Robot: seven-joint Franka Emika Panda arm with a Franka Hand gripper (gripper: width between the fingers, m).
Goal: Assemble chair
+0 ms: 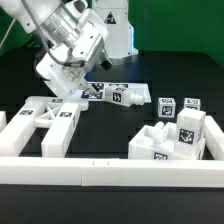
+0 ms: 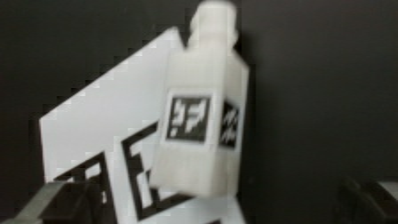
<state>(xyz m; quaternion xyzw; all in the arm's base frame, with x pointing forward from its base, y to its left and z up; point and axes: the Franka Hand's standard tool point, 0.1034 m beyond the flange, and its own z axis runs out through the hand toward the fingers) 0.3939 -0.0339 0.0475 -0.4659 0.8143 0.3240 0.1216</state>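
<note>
Over the marker board (image 2: 98,110), at its end toward the exterior view's left: gripper (image 1: 55,88). Arm comes in from the upper left of that view, wrist tilted, fingers (image 2: 45,203) angled down at the table (image 1: 105,130). Jaws spread wide, nothing held. In the wrist view the fingers are dark blurs either side of the peg (image 2: 205,110), well apart from each other. Can't tell for sure, but they look clear of it.

Peg: white plastic, square-section body with a round stub at one end and black-and-white square tags on two faces. It lies flat on the board, partly overhanging onto the table. Board is a thin flat white sheet with printed tags. Table is matte black.

Further out:
- Frame (image 1: 45,122): white, blocky, X-braced, lying flat near the exterior view's left, just in front of the gripper.
- Notched block (image 1: 180,135): white, chunky, stepped, tagged, on the exterior view's right.
- Two cubes (image 1: 167,106): small, tagged, side by side behind the block.
- Rails (image 1: 110,172): long, plain and white, along the front and sides.
</note>
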